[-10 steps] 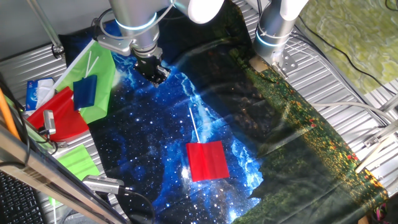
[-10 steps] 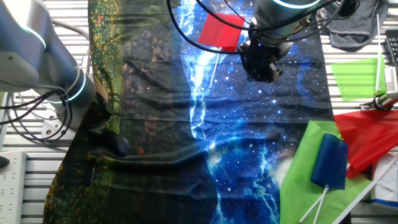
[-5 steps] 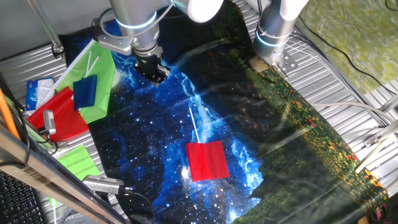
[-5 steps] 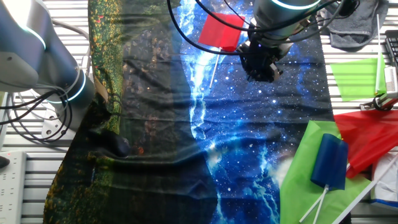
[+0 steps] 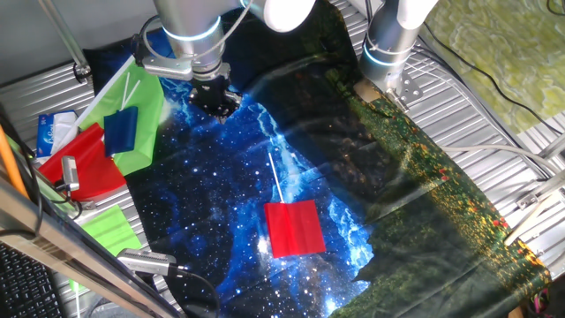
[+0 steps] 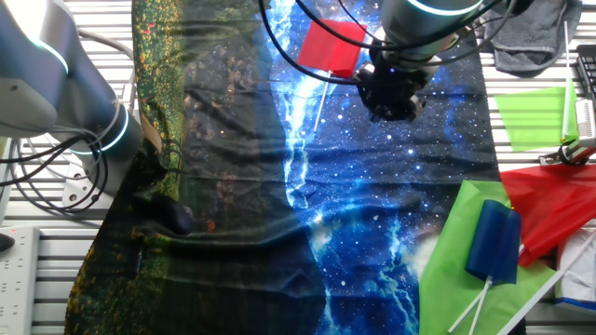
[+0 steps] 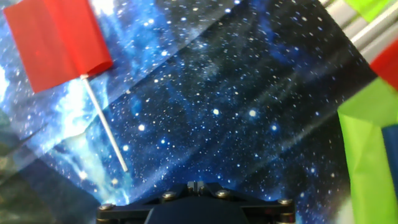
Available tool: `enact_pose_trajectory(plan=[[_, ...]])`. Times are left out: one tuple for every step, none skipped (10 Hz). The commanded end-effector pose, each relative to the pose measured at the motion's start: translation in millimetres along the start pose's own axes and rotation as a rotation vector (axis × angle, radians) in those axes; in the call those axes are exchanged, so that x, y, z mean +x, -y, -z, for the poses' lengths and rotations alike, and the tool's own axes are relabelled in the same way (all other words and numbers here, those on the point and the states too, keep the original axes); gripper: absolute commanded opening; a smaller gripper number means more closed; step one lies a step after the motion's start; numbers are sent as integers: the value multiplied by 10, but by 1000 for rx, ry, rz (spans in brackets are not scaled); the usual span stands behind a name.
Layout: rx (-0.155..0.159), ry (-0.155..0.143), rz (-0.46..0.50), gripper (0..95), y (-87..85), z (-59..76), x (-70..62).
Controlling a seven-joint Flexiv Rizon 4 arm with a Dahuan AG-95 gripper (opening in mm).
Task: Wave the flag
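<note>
Flags at the left edge of one fixed view: a lime-green flag with a blue flag on it, and a larger red flag below, all at the edge of the starry cloth. Right of those, the gripper hangs over the cloth's upper part, well apart from the task's thing. Toward centre lies the flag, flat on the cloth, its white stick pointing up toward the gripper's side.

Handling, as a judgement: v. light; the red cloth is soft and floppy, no use to grab. The stick is thin, stiff, prob. slippery and lies flush on fabric, so pinch it mid-length or near the free end, jaws across it, w/ care not to snag the cloth underneath.

Gripper: holds nothing, touches nothing. It is closed. In hand view the flag sits upper left, stick end near centre-left.
</note>
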State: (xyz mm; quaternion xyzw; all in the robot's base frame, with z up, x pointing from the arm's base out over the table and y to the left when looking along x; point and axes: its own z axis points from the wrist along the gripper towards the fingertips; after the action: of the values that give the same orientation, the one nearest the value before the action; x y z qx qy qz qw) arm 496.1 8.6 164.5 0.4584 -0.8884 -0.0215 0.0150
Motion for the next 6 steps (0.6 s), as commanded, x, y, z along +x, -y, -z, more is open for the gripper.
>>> enact_pose_trajectory(plan=[[-15, -3, 22, 0, 2, 2, -3], [-22, 0, 24, 0, 2, 2, -3], [-39, -4, 16, 0, 2, 2, -3], [-44, -11, 7, 0, 2, 2, -3], [-44, -14, -2, 0, 2, 2, -3], [-42, -17, -16, 0, -74, 3, -34]])
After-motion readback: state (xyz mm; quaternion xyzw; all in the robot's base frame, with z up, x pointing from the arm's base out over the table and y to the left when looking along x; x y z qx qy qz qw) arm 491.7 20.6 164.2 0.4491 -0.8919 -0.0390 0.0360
